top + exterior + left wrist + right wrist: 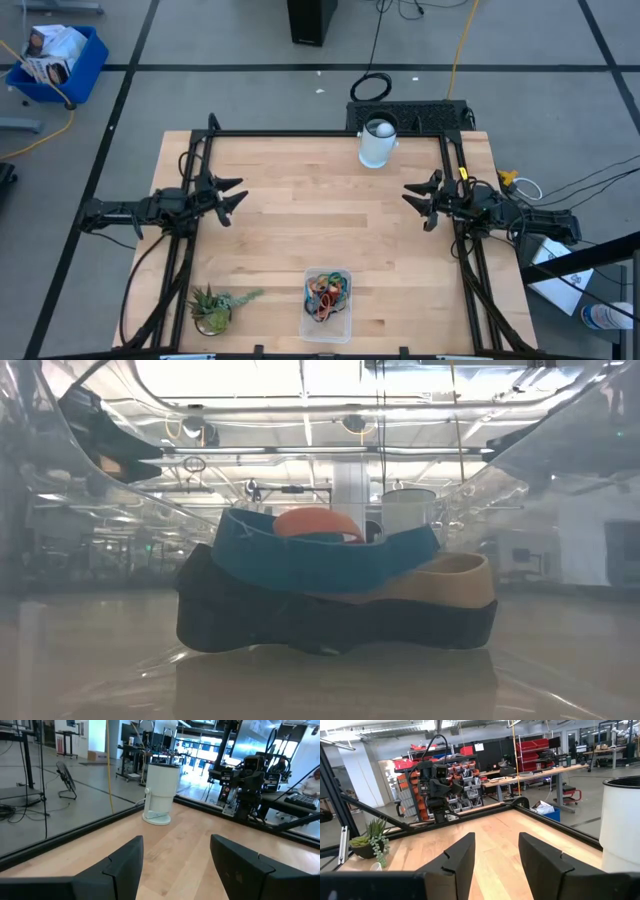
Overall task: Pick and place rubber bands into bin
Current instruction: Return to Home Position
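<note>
The clear bin (328,327) stands near the table's front edge, a tangle of orange, blue and dark rubber bands (327,291) lying in its far half. The low view looks through the bin's wall at the rubber bands (330,595) piled on its floor. My left gripper (236,200) hovers open at the table's left side, fingers level and pointing right; its wrist view shows a gap at my left gripper (176,865). My right gripper (418,200) hovers open at the right side, pointing left; my right gripper (496,862) has nothing between its fingers.
A white cylindrical cup (377,143) stands at the table's far edge, right of centre. A small potted plant (212,307) sits at the front left. A blue crate (58,62) is on the floor beyond the table. Bare wood lies between the grippers.
</note>
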{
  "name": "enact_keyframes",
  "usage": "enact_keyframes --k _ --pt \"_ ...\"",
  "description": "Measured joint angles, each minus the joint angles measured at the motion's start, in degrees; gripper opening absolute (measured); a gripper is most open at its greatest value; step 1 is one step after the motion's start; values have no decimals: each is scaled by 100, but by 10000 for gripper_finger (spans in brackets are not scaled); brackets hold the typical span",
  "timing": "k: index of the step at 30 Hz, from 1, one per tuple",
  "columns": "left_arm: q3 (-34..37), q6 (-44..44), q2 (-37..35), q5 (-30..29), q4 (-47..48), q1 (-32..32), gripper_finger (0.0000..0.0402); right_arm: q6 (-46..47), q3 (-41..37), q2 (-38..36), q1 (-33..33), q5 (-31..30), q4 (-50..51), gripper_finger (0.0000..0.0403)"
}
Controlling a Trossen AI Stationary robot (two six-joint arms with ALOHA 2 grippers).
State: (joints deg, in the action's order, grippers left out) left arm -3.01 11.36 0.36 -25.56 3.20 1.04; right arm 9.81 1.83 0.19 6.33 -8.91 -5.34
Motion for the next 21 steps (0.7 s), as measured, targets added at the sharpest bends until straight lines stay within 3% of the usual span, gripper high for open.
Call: enact_keyframes --k 21 --pt "0 -3 0 0 0 0 237 0 -1 0 1 0 0 146"
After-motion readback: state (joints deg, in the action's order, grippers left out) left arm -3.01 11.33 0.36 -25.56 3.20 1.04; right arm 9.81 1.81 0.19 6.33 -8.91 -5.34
